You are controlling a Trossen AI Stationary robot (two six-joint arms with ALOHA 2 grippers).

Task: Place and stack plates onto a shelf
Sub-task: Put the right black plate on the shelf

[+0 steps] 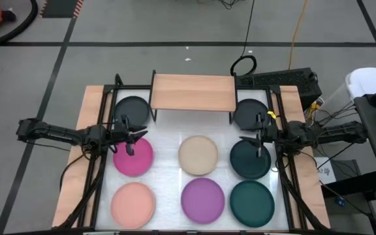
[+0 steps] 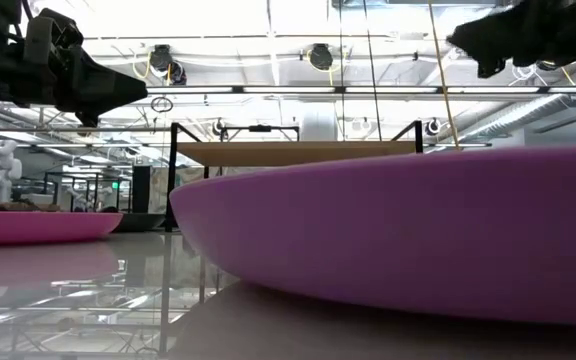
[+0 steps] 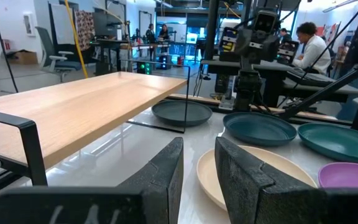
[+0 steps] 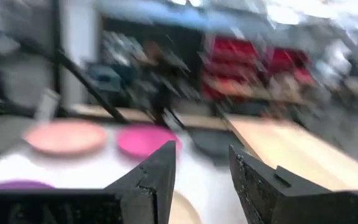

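The light-wood shelf (image 1: pixel 193 93) stands at the table's far middle, with nothing on its board. Eight plates lie flat on the white table top: charcoal (image 1: pixel 132 109) and charcoal (image 1: pixel 250 112) beside the shelf, magenta (image 1: pixel 133 156), beige (image 1: pixel 198 155), dark teal (image 1: pixel 250 160), salmon (image 1: pixel 133 202), purple (image 1: pixel 202 198), dark teal (image 1: pixel 252 202). My left gripper (image 1: pixel 130 138) hovers over the magenta plate's far edge, open and empty (image 3: pixel 199 168). My right gripper (image 1: pixel 258 140) hovers over the far dark teal plate, open and empty (image 4: pixel 202 174).
Black rails (image 1: pixel 100 163) run along the table's left and right sides under the arms. A black box with cables (image 1: pixel 292 81) sits behind the table's far right corner. People sit at desks in the room beyond (image 3: pixel 309 43).
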